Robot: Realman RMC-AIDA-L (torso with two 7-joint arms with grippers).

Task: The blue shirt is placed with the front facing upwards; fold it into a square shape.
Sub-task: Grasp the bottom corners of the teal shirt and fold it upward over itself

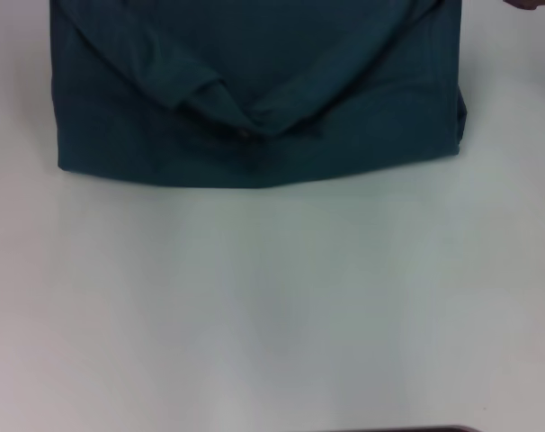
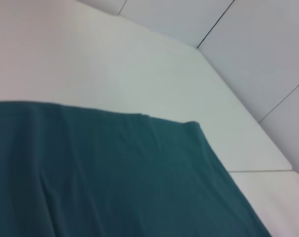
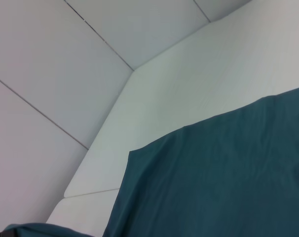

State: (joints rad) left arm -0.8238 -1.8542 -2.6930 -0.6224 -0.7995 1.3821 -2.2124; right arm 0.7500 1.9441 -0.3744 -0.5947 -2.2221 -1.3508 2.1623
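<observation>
Much bare table (image 1: pixel 272 315) fronts the blue shirt's (image 1: pixel 254 90) straight folded edge.

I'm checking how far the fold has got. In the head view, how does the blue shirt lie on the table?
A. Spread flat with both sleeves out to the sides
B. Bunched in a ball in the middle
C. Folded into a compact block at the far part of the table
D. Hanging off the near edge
C: the blue shirt shows layered folds and straight edges, with bare table nearer the robot.
</observation>
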